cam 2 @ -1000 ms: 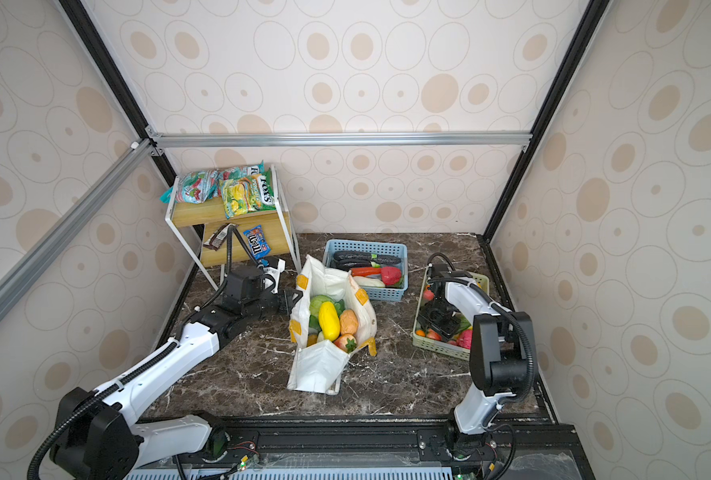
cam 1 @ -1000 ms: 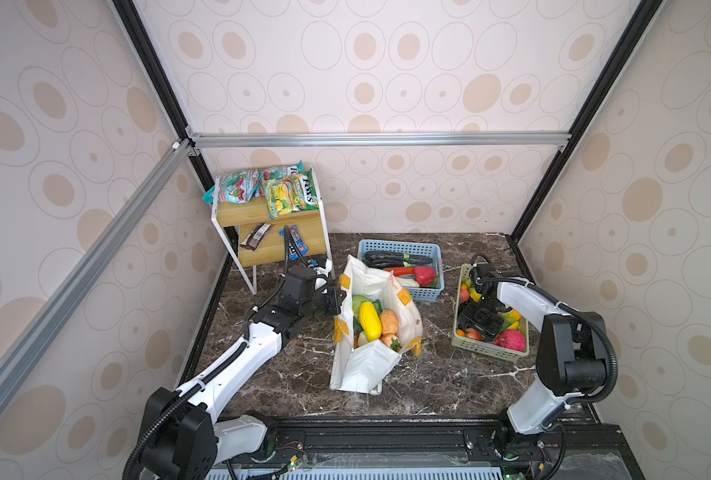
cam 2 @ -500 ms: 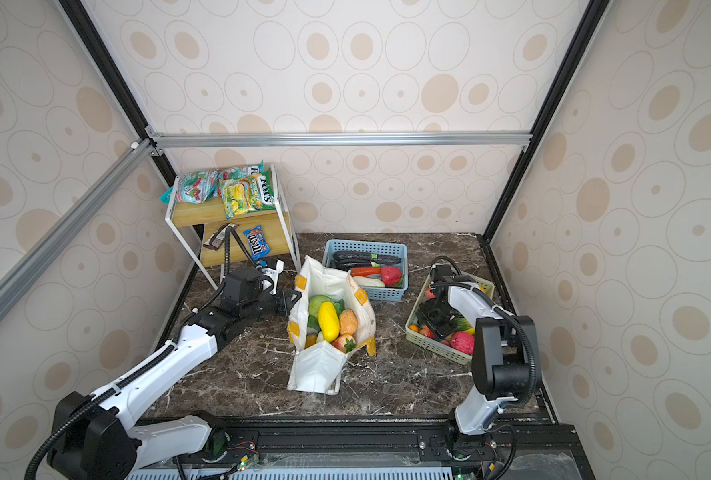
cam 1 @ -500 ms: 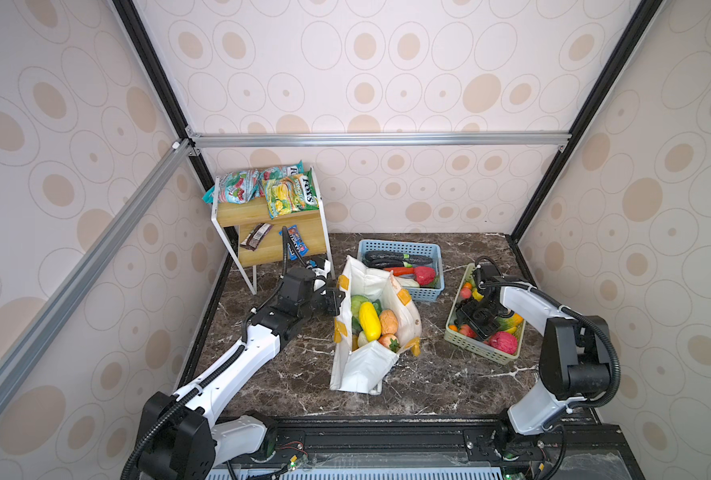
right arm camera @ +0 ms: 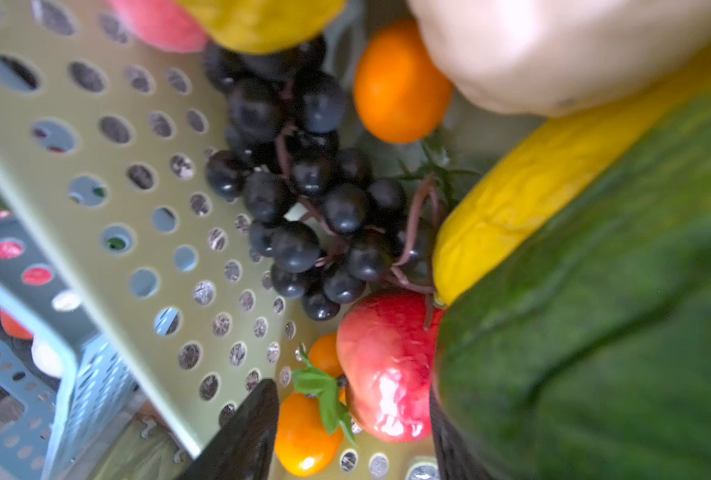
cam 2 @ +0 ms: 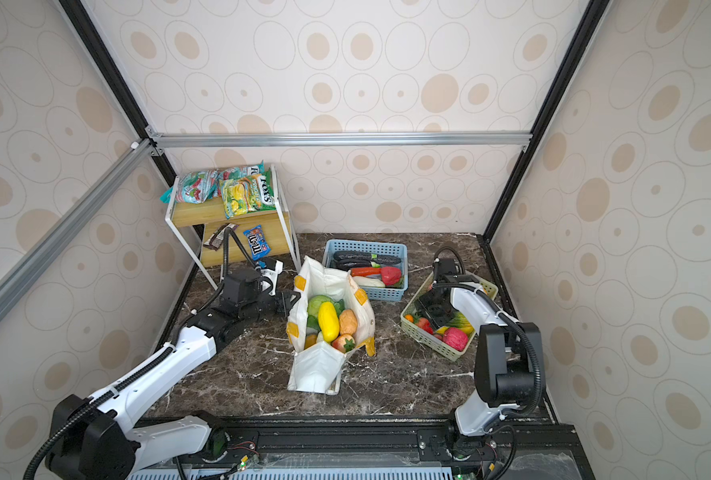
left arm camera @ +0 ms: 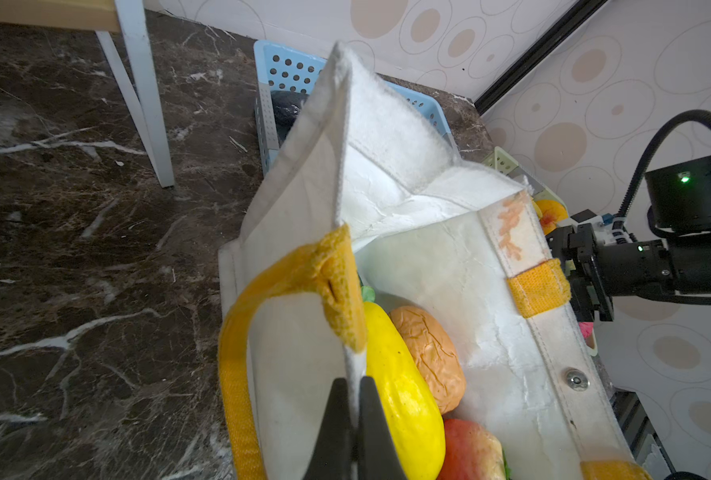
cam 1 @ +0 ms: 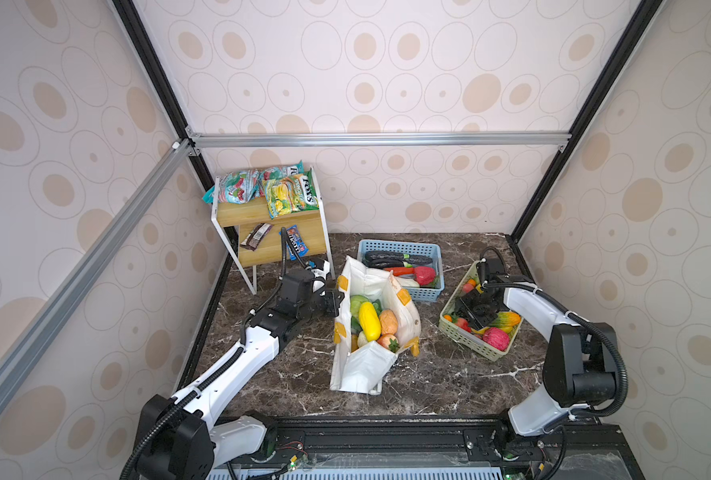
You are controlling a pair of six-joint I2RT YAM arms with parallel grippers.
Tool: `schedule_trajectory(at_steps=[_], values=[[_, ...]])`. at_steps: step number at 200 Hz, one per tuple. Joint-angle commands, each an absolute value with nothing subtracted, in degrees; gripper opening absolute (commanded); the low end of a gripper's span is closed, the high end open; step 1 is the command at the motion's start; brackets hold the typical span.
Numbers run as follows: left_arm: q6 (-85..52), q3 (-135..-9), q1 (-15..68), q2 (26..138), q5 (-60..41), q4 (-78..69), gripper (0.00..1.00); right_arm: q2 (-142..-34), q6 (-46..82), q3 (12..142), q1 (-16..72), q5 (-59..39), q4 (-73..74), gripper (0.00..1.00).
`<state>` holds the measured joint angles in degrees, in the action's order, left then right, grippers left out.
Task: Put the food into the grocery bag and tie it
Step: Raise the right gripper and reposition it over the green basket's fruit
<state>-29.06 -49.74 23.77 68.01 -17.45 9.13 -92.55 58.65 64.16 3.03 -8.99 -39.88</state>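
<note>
White grocery bag, yellow handles, open at tabletop centre, holding green cabbage, yellow fruit, brown-orange piece. Dark grapes at right, in green basket.

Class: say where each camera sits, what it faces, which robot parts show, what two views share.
Top views: high above bases, looking down on grocery bag; both arms show.
Left wrist: faces bag opening; left gripper shut on rim.
Right wrist: inside green basket, facing grapes; right gripper shows.
Shared: yellow squash, top and left wrist.
</note>
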Motion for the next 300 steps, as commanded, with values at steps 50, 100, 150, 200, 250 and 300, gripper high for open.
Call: schedule_trajectory(at_steps=[50, 100, 150, 200, 250, 300], values=[[-27.34, -49.13, 23.16, 65.92, -16.39, 9.31, 0.0, -91.38, 34.11, 74.17, 2.65, -2.82, -54.17, 0.61], [-27.69, -49.59, 23.2, 67.04, -17.46, 8.33, 0.0, -95.41, 20.53, 81.33, 2.72, 0.63, -59.68, 0.61], [-27.95, -49.81, 23.2, 68.25, -17.84, 7.14, 0.0, -100.8, 16.12, 83.66, 2.72, -0.43, -55.32, 0.61], [-27.26, -51.16, 23.18, 69.17, -17.47, 7.75, 0.0, -106.09, 13.76, 84.79, 2.76, -1.06, -51.78, 0.63], [-26.55, -51.85, 23.1, 69.65, -17.29, 8.83, 0.0, -109.29, 11.26, 84.11, 2.81, 0.42, -49.09, 0.63], [-26.56, -52.04, 22.98, 69.47, -17.22, 9.14, 0.0, -111.61, 10.96, 81.67, 2.8, -0.18, -46.19, 0.62]])
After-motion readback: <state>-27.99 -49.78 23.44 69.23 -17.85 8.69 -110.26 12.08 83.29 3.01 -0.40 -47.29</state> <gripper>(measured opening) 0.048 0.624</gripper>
